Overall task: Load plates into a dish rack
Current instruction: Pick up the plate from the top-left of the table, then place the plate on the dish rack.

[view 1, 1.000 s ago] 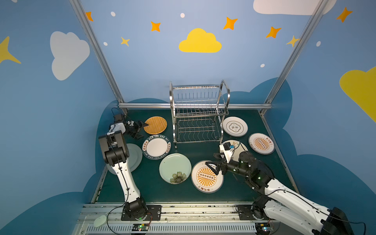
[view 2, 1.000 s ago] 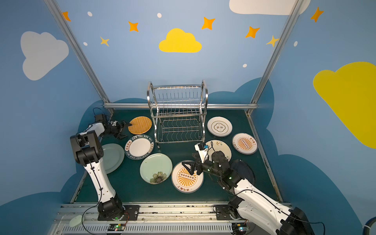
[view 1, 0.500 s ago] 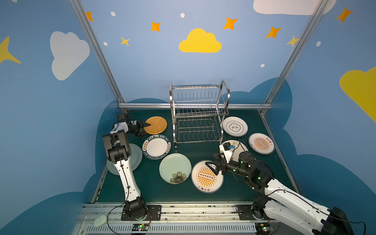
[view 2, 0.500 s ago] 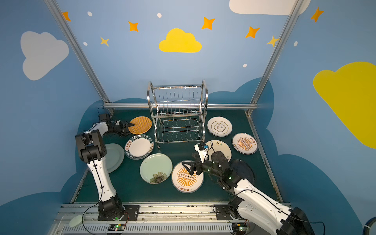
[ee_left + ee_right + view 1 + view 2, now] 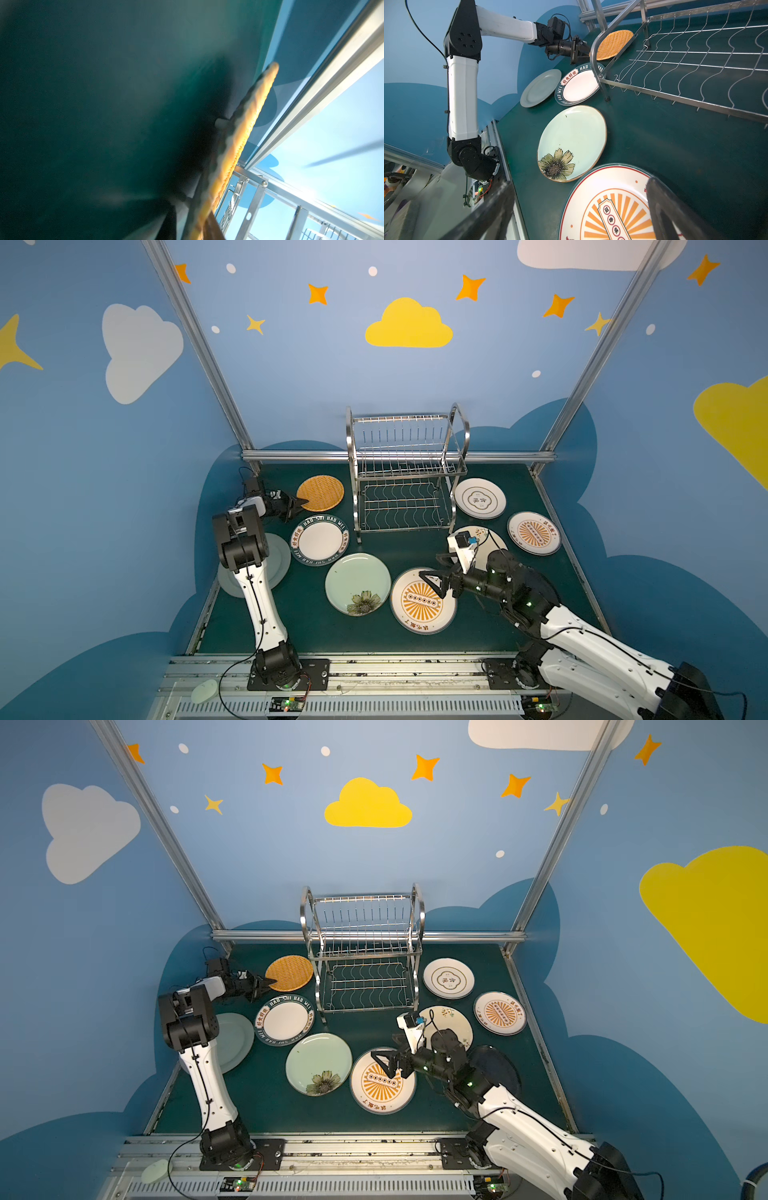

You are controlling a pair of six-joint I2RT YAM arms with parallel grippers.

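The woven orange plate [image 5: 322, 492] [image 5: 291, 972] lies left of the dish rack [image 5: 405, 472] [image 5: 365, 952]. My left gripper [image 5: 301, 502] [image 5: 269, 982] [image 5: 193, 224] is shut on that plate's near-left rim, which shows edge-on in the left wrist view [image 5: 245, 133]. My right gripper [image 5: 430, 583] [image 5: 382, 1064] [image 5: 579, 207] hangs open just above an orange-sunburst plate [image 5: 415, 610] [image 5: 612, 207] and holds nothing. On the table also lie a green-lettered plate [image 5: 319, 540], a flower-printed plate [image 5: 358, 584] and a plain pale green plate [image 5: 278, 560].
Right of the rack lie a white plate [image 5: 480, 497], another sunburst plate [image 5: 534, 533], a cream sprigged plate [image 5: 494, 537] and a dark navy plate [image 5: 498, 1069], the last two partly under my right arm. A pale oval lump [image 5: 204, 691] sits on the front rail.
My left gripper has reached right to the woven orange plate and closed on its rim. The right arm has not moved.
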